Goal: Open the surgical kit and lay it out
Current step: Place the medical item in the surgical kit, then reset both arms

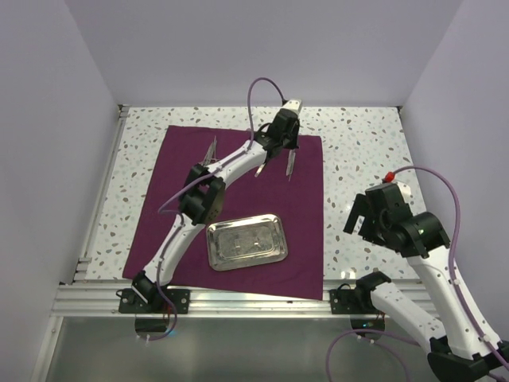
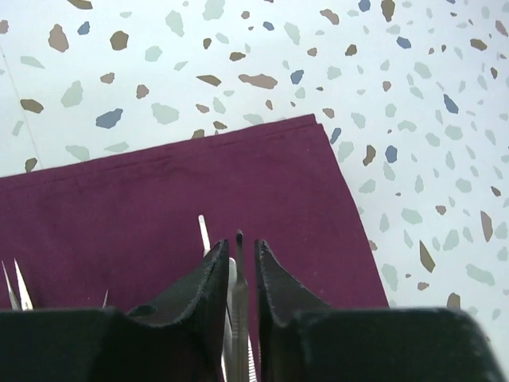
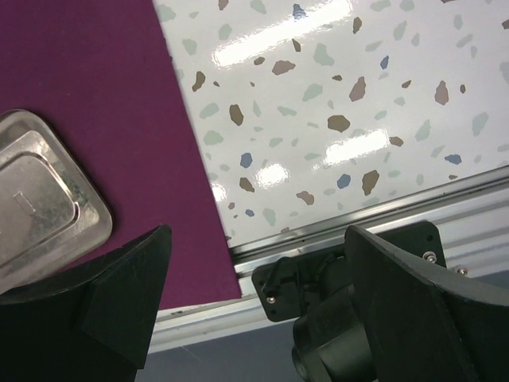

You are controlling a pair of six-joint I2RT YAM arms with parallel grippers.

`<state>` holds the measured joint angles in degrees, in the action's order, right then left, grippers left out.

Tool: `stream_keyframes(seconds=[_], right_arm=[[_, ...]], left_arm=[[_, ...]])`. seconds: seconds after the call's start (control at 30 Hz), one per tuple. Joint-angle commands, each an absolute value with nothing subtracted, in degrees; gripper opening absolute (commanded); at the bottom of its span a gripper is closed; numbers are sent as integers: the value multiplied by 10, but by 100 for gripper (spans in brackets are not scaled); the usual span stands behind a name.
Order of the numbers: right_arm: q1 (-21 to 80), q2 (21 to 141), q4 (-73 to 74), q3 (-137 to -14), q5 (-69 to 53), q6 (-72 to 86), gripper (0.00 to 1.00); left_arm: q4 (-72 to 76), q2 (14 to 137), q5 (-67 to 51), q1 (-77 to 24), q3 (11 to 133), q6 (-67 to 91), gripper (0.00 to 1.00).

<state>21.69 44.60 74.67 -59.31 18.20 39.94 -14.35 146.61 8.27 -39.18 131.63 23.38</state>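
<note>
Left gripper (image 2: pixel 241 248) opens just above silver instrument (image 2: pixel 237 318) on purple cloth (image 2: pixel 119 215) near far edge of speckled desk (image 2: pixel 238 48), plain white walls (image 1: pixel 254 48) around.

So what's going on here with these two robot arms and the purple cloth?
The purple cloth is already spread flat on the table, with a steel tray on its near part. The left gripper is opening just above a thin silver instrument near the cloth's far right corner; other instruments lie on the cloth further left. The right gripper is open, holding nothing, by the cloth's right edge.
</note>
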Motion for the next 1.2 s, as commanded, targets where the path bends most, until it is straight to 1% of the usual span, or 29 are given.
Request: stream_keyframes(seconds=[0.0, 0.03, 0.07, 0.1, 0.17, 0.23, 0.33, 0.37, 0.4, 0.43, 0.47, 0.5, 0.53, 0.57, 0.6, 0.63, 0.73, 0.83, 0.93, 1.17], right_arm=[[218, 447, 754, -593, 195, 416, 94], [217, 449, 751, -593, 196, 416, 95], [217, 455, 749, -595, 197, 414, 96], [218, 459, 744, -598, 198, 414, 97], [217, 466, 733, -601, 197, 411, 98], [218, 475, 712, -606, 195, 406, 98], [218, 490, 672, -620, 188, 392, 98], [217, 494, 645, -624, 173, 382, 98], [218, 496, 628, -634, 161, 374, 99], [218, 495, 608, -637, 145, 354, 98], [217, 494, 572, -641, 128, 347, 98], [219, 490, 550, -640, 106, 340, 99], [218, 482, 530, -638, 99, 331, 98], [217, 480, 494, -637, 89, 327, 98], [218, 479, 477, -637, 83, 324, 98], [218, 482, 460, -638, 80, 322, 98], [218, 496, 397, -659, 68, 311, 98], [218, 519, 347, -688, 55, 306, 98], [217, 536, 317, -700, 49, 314, 98], [217, 526, 313, -679, 32, 333, 99]], left_arm=[[-96, 1464, 100, -392, 1346, 252, 26], [-95, 1459, 101, -391, 1338, 252, 38], [-93, 1444, 102, -390, 1322, 251, 61], [-96, 1434, 103, -390, 1315, 250, 69], [-113, 1402, 102, -389, 1297, 244, 80], [-133, 1370, 109, -388, 1281, 234, 82], [-166, 1267, 132, -384, 1199, 219, 82], [-170, 1197, 142, -379, 1134, 208, 83], [-170, 1160, 148, -375, 1096, 202, 83], [-168, 1120, 162, -372, 1020, 188, 84], [-172, 1046, 171, -365, 983, 183, 89], [-176, 1009, 182, -360, 946, 179, 93], [-187, 975, 194, -356, 877, 173, 97], [-196, 911, 199, -345, 846, 171, 100], [-206, 880, 206, -339, 816, 170, 100], [-227, 822, 219, -336, 763, 168, 100], [-267, 743, 241, -313, 681, 166, 100], [-297, 631, 260, -287, 630, 171, 100], [-319, 579, 278, -276, 606, 174, 100], [-363, 569, 293, -263, 599, 205, 100]])
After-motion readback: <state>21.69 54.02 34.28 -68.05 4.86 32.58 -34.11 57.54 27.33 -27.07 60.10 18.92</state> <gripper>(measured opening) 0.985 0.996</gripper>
